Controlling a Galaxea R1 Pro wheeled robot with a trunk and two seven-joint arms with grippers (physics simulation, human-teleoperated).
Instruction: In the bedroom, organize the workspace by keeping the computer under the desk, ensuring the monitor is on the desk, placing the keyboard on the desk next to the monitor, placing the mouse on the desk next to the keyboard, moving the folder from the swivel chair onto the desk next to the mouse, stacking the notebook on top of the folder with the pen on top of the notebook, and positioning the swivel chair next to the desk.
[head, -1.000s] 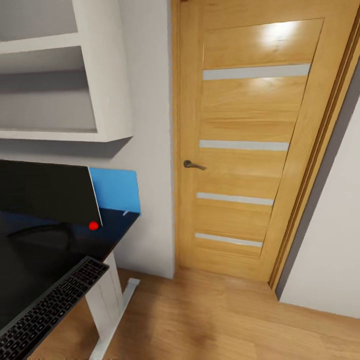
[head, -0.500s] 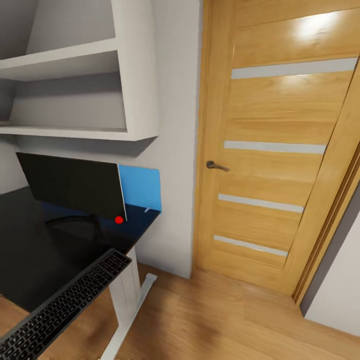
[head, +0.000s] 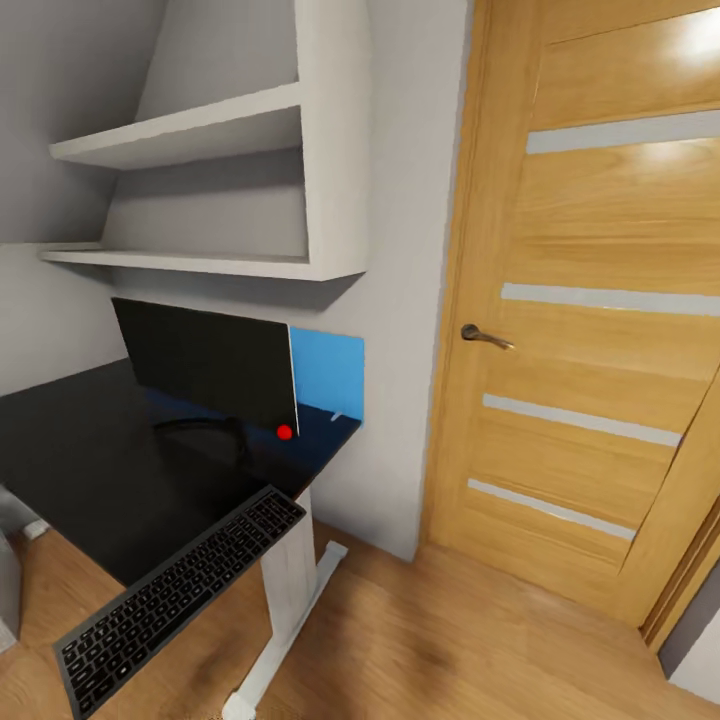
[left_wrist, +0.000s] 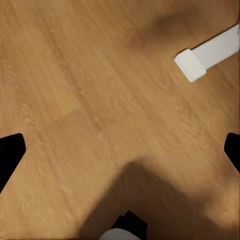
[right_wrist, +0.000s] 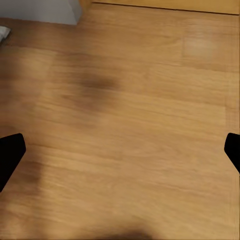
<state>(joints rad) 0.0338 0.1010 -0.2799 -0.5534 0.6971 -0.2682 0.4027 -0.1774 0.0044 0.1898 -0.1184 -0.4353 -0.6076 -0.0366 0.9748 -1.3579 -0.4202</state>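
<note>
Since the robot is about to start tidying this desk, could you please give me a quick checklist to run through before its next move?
1. Monitor on the desk: ok.
2. Keyboard fully on the desk: not ok, its near end hangs past the desk's front edge.
3. Folder lying flat by the mouse: not ok, no folder is in view on the desk.
4. Left gripper open and empty: ok, fingers wide apart over bare floor.
5. Right gripper open and empty: ok.
6. Where the mouse, notebook and pen are: cannot tell.
</note>
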